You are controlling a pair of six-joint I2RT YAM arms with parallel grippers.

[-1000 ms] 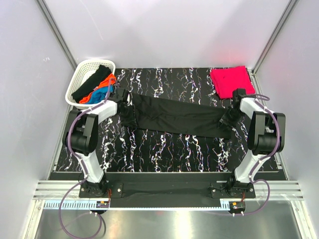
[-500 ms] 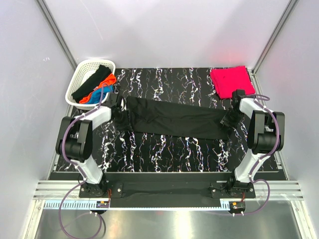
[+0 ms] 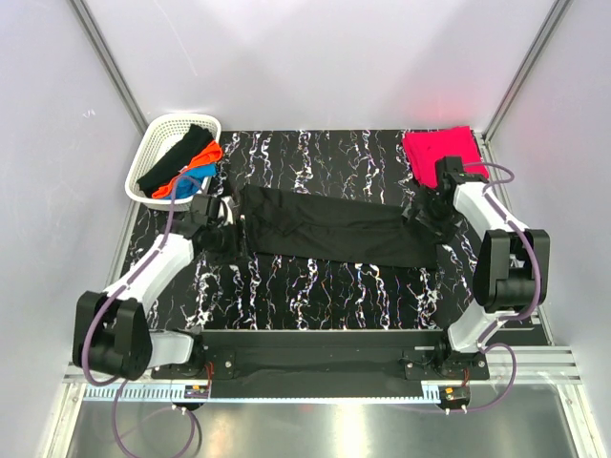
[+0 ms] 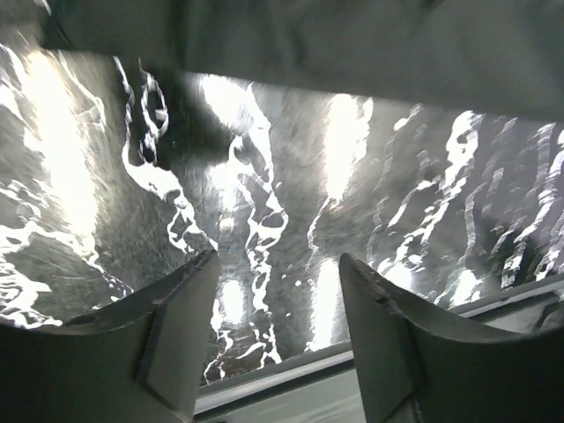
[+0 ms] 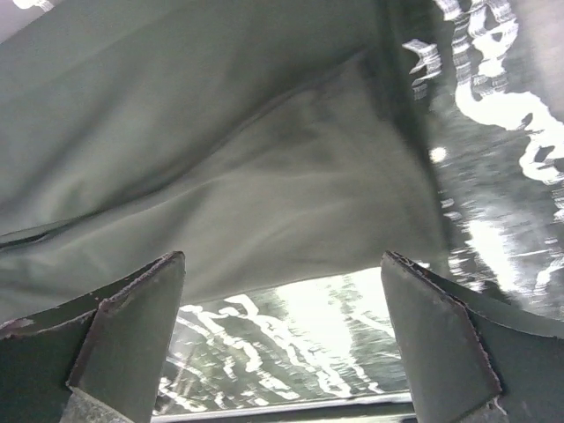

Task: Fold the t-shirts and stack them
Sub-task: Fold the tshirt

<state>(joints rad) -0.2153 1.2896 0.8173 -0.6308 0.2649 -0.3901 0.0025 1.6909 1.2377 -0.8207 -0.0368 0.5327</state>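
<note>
A large black t-shirt (image 3: 325, 227) lies folded into a long band across the middle of the marbled table (image 3: 315, 286). My left gripper (image 3: 221, 239) is at the band's left end, open and empty; in the left wrist view its jaws (image 4: 278, 260) stand apart over bare table, with the shirt's edge (image 4: 352, 44) beyond them. My right gripper (image 3: 425, 212) is at the band's right end, wide open (image 5: 282, 257), with the shirt (image 5: 220, 176) just past its fingertips. A folded pinkish-red t-shirt (image 3: 441, 156) lies at the back right.
A white lattice basket (image 3: 153, 143) at the back left holds black (image 3: 177, 157), orange (image 3: 198, 162) and blue (image 3: 199, 175) shirts. Grey walls close in the table on three sides. The arm bases sit on a rail at the near edge.
Both grippers opened and let go of the black shirt's ends, which now lie on the table. The left arm's elbow swung down and left; the right wrist moved toward the back.
</note>
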